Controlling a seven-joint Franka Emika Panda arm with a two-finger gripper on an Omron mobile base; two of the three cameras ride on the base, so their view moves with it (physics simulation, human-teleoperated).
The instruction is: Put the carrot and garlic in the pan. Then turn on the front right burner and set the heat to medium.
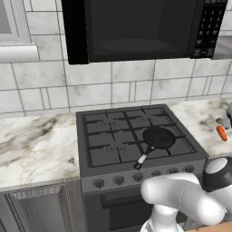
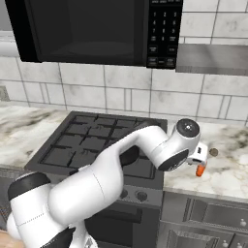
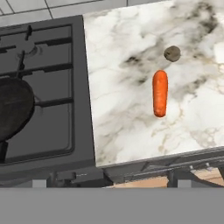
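One bright orange tapered carrot (image 3: pixel 160 93) and one small tan garlic bulb (image 3: pixel 172 53) are lying apart on the marbled counter (image 3: pixel 122 122); one round black frying pan (image 3: pixel 14 109) is sitting on the stove, jaws spreading wide.

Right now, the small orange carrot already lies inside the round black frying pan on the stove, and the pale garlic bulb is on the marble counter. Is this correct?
Not quite. The small orange carrot is not in the round black frying pan; it lies on the marble counter right of the stove, beside the small garlic bulb. The hand view shows this. The garlic is indeed on the counter.
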